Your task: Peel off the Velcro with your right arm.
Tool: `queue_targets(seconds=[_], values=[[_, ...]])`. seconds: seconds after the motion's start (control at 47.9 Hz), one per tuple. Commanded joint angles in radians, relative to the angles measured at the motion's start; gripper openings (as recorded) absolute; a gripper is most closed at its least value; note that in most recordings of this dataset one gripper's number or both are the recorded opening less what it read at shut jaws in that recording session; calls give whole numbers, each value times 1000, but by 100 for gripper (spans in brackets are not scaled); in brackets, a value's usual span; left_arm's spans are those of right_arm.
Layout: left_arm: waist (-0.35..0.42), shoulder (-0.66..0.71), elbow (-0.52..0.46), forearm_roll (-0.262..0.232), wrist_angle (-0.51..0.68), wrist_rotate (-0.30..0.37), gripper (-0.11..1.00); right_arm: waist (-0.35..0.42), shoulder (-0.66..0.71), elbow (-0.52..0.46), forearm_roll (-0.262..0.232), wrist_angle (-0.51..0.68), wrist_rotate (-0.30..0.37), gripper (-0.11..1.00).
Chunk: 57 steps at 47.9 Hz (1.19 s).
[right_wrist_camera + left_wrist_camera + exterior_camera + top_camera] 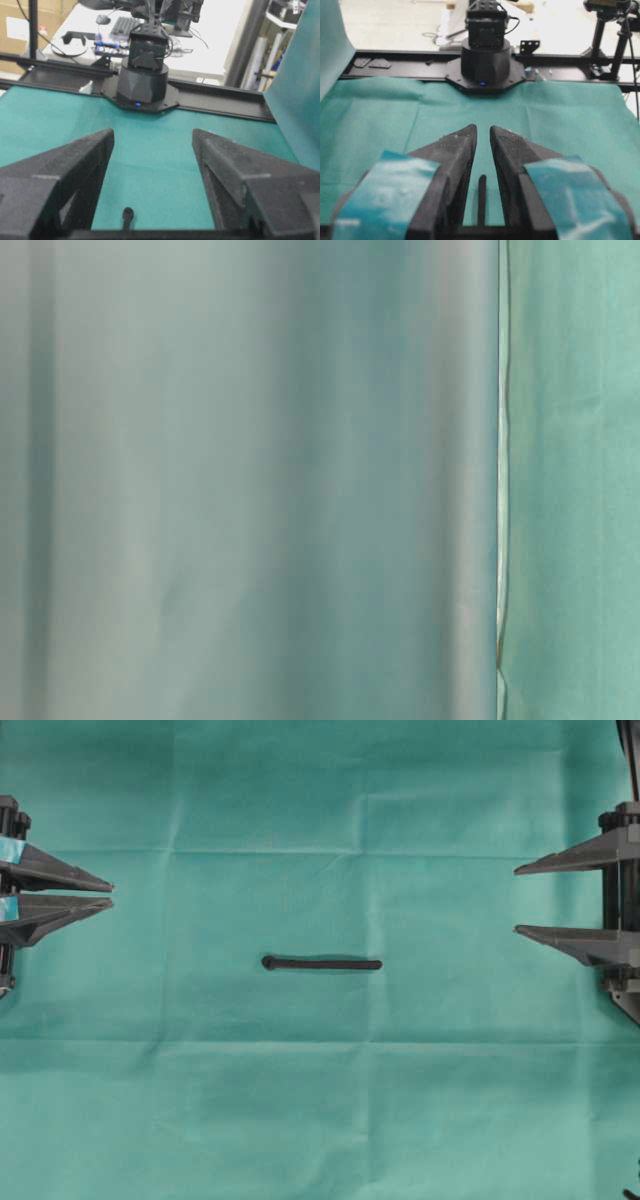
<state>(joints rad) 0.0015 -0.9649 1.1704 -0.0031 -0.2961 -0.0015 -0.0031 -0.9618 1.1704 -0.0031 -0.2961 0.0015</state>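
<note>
Clearly, nothing is gripped yet: the thin black floppy Velcro strip with one rounded end (322, 963) lies flat and alone in the middle of the cloth, well apart from both arms.
Strip lie: it runs across the overhead view, rounded end toward the left side, plain end toward the right; the right wrist view shows only that rounded tip (128, 213) low between the fingers.
Right gripper: the black gripper with two plain dark-grey pointed fingers (518, 900) stands at the right edge, jaws wide apart and empty.
Left gripper: the black gripper with teal tape on its fingers (109, 891) sits at the left edge, jaws narrow, a slim gap between the tips, holding nothing.
Step in hand: I judge this to be the approach, with the peel not yet begun.
Doing it well: the right fingers probably need to catch only the top layer at one end, then lift it back along the strip's length; the left gripper could pin the lower layer, since so light a strip would likely rise whole otherwise.
Surface: smooth teal-green cloth (320, 1120) with faint fold creases.
Room: black arm bases on a rail, with desks and stands beyond; the table-level view shows only blurred cloth.
</note>
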Motion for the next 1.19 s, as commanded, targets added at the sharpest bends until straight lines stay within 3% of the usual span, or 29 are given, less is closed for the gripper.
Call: queue_targets(seconds=[0.0,0.042,0.146,0.23,0.794,0.898,1.003,1.128,1.17], values=[[0,3,23,-20,-21,-5,24,-2,3,6,6,-6,3,24],[0,2,34,-21,-29,-8,21,-2,3,26,5,-9,6,22],[0,0,64,-20,-58,-23,3,-5,2,66,6,-25,15,2],[0,2,81,-20,-80,-29,0,-5,0,95,5,-40,23,-6],[-31,95,112,-20,-153,-40,4,-5,-28,184,2,-54,40,-5],[-31,132,107,-20,-172,-40,26,-5,-28,196,2,-54,67,2],[-32,175,98,-20,-178,-40,54,-5,-28,204,-6,-54,87,18],[-32,255,63,-20,-187,-40,49,-5,-29,209,-9,-54,95,49],[-32,281,46,-20,-193,-40,49,-5,-29,209,-9,-54,95,54]])
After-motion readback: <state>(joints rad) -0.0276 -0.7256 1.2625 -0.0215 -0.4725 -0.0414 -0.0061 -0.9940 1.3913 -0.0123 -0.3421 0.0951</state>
